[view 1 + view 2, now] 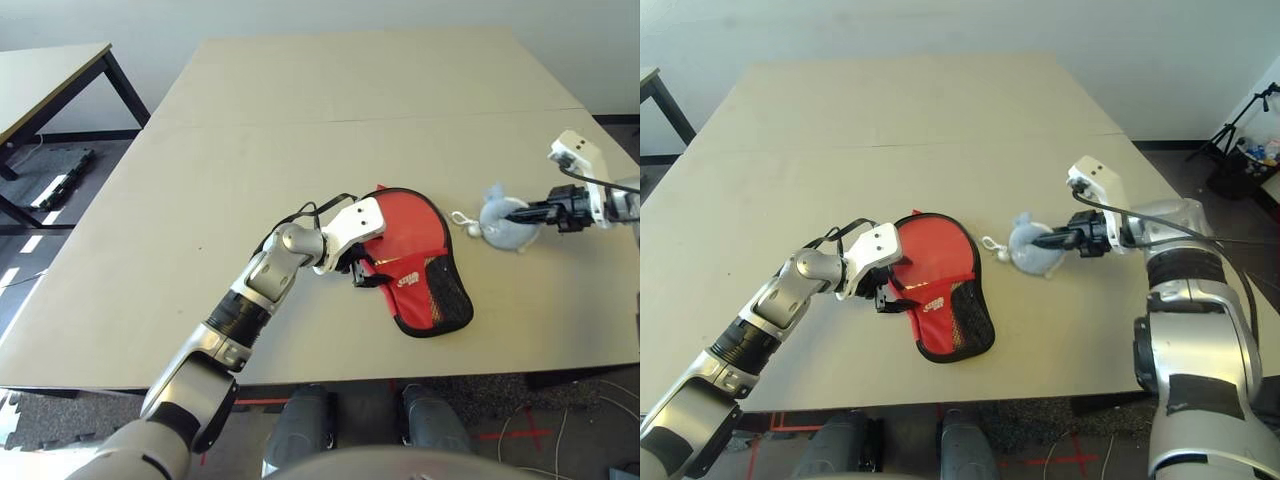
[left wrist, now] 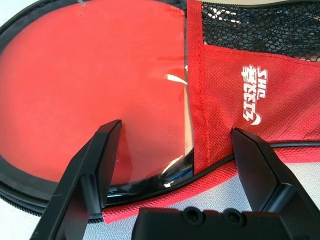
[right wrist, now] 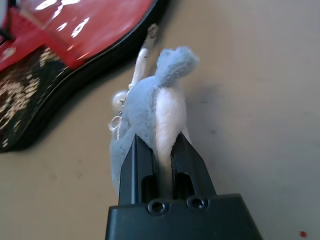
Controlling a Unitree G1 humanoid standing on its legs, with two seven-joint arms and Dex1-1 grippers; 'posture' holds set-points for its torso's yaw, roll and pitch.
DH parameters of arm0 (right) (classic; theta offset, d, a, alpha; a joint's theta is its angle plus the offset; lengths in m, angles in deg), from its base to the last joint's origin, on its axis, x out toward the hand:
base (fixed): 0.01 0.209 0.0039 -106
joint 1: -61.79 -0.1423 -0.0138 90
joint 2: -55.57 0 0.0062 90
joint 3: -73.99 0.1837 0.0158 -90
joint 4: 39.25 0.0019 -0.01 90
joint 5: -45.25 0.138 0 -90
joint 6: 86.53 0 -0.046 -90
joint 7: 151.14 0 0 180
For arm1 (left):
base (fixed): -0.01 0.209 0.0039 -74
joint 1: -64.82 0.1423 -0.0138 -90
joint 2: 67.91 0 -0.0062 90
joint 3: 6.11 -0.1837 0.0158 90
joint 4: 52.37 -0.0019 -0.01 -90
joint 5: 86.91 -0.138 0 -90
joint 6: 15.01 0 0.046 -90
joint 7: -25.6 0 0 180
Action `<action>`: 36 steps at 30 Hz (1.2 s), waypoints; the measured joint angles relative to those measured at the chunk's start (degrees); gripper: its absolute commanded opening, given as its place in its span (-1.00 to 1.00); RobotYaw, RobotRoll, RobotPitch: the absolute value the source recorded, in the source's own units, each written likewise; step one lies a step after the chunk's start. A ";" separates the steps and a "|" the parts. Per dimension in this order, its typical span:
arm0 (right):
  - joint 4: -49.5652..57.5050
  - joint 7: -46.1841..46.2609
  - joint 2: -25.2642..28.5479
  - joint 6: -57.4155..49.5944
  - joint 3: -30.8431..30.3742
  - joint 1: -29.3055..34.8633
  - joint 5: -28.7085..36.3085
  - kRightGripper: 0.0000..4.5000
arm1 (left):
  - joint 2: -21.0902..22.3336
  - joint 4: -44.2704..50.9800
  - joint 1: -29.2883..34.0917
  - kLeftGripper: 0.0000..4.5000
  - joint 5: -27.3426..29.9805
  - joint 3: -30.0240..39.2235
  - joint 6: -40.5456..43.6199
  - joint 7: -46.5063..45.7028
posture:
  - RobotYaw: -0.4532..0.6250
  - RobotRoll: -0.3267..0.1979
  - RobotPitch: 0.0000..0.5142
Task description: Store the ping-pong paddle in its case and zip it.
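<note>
In the left eye view, find the red case [image 1: 418, 265] lying flat on the table [image 1: 230, 190], just left of the round pouch [image 1: 508, 235]. Runs lengthwise from the robot's side toward the far side, with broad rounded end pointing away and pocketed end pointing back, slanting slightly right. Is edged in black, with mesh beside a white logo. See the left gripper [image 1: 368, 272] at the case edge farther from the pouch.

In the right eye view, see the right gripper [image 1: 1038, 241] at the pouch, coming from its right side.

In the left wrist view, notice fingers spread wide over the case edge farther from the pouch. Shows glossy clear film over red, with a pale tan strip beside the pocket; cannot tell whether the paddle lies beneath.

In the right wrist view, see fingers pinched narrow on the pouch's blue-and-white plush.
</note>
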 measured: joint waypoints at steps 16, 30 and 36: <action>31.51 -1.03 17.90 -4.12 -21.97 11.84 27.19 -0.95 | -0.07 -0.63 -0.16 1.00 0.01 -0.33 -0.33 -0.42 | -0.23 0.25 -0.80; 25.59 -1.44 18.95 -0.87 -18.55 9.75 30.78 0.79 | 2.35 4.58 -0.05 1.00 0.15 -0.65 2.03 -0.22 | -0.20 0.25 -0.83; 17.91 -1.51 14.69 -4.24 -9.82 7.72 36.68 0.99 | 5.25 17.41 2.98 1.00 7.68 5.00 13.95 1.09 | -0.17 0.25 -0.84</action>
